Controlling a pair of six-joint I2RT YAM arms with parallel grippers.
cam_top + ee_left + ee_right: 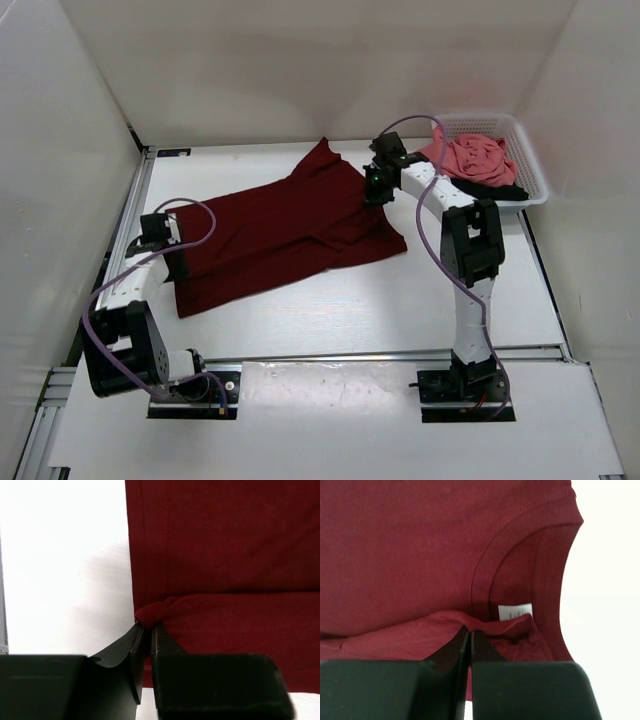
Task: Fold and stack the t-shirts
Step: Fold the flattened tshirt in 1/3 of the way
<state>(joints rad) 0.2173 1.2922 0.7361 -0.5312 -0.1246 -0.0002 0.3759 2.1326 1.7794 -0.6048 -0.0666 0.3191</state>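
Note:
The dark maroon t-shirt (285,235) lies spread on the white table, hem at the left, collar at the right. My left gripper (176,255) is shut on a pinch of its hem edge (155,612) at the left. My right gripper (375,190) is shut on a fold of the shirt (465,622) by the collar, next to the white neck label (515,611). The salmon pink t-shirt (470,158) lies crumpled in the basket on top of the black t-shirt (500,190), of which only an edge shows.
The white plastic mesh basket (530,160) stands at the back right of the table. White walls close the back and both sides. A metal rail (130,215) runs along the table's left edge.

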